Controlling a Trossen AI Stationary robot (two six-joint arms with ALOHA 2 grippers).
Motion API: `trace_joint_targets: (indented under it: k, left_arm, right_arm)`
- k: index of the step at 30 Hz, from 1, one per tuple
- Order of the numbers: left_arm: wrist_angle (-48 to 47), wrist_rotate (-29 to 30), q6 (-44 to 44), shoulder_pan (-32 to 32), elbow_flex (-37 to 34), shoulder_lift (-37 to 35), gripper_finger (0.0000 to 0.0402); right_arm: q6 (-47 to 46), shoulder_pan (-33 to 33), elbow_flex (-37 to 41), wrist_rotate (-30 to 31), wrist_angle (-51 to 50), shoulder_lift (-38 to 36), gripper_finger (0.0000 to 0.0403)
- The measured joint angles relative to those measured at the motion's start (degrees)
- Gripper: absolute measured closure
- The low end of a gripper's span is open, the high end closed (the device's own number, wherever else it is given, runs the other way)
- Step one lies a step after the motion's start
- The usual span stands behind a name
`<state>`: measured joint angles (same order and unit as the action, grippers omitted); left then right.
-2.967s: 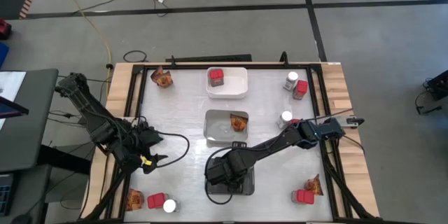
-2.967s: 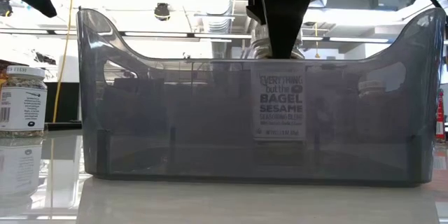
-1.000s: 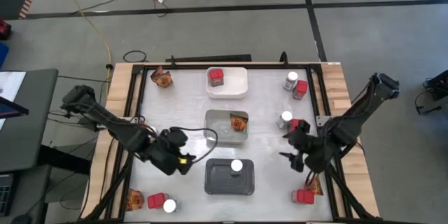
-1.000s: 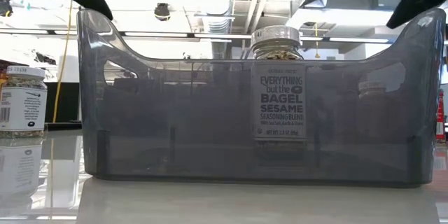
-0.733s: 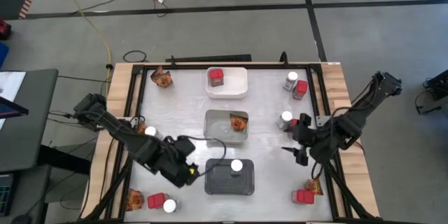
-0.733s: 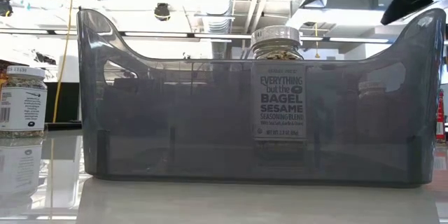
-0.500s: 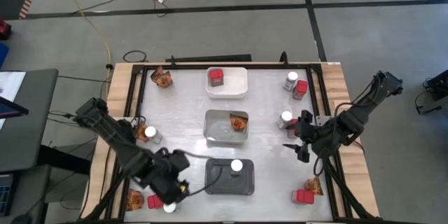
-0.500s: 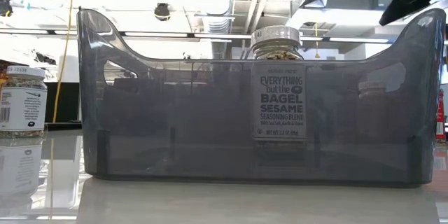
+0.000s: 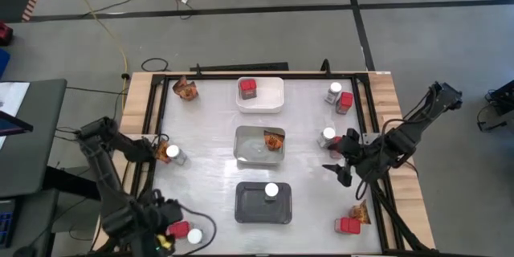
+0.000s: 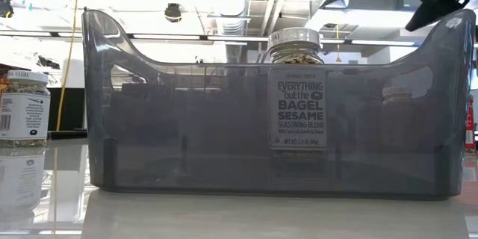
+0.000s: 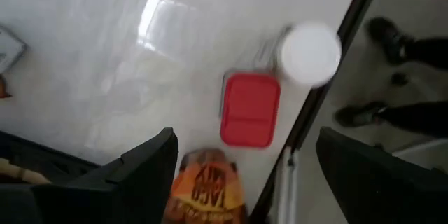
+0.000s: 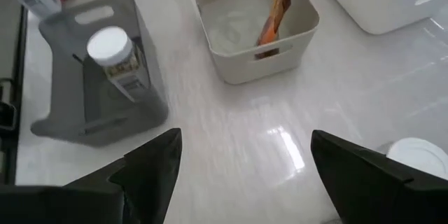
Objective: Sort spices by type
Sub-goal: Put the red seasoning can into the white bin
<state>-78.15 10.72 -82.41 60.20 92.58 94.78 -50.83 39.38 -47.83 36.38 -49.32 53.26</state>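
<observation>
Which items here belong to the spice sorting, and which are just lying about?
Part of the job:
- red boxes
- orange packets
- white-lidded jars
- white tray, clear tray and grey tray as destinations

Just lying about:
- yellow cable on the floor

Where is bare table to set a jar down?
Bare: table between the white tray and the far-left orange-brown packet; also left of the dark grey tray. Crowded: near-left corner, around the red box under the left gripper.

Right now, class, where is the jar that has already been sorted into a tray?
In the high view, the jar stands inside the dark grey tray at the table's near middle, just below the clear tray holding an orange packet.
</observation>
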Motion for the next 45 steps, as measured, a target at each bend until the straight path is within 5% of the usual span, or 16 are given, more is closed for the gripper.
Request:
trace_joint_targets:
  k: [15, 26, 45]
  left_arm:
    - [16.1, 0.1, 4.6, 4.1, -16.2, 0.1, 0.0077]
    - [25.5, 0.1, 9.3, 1.2, -20.5, -0.1, 0.0077]
    - [16.0, -8.0, 3.2, -0.5, -20.4, -0.8, 0.0077]
  right_arm:
    - [-0.3, -3.8, 0.0, 0.0, 9.8, 4.2, 0.0057]
    - [-0.3, -3.9, 0.0, -0.3, 10.6, 6.1, 0.0057]
    - [0.3, -3.9, 0.0, -0.4, 9.4, 6.0, 0.0057]
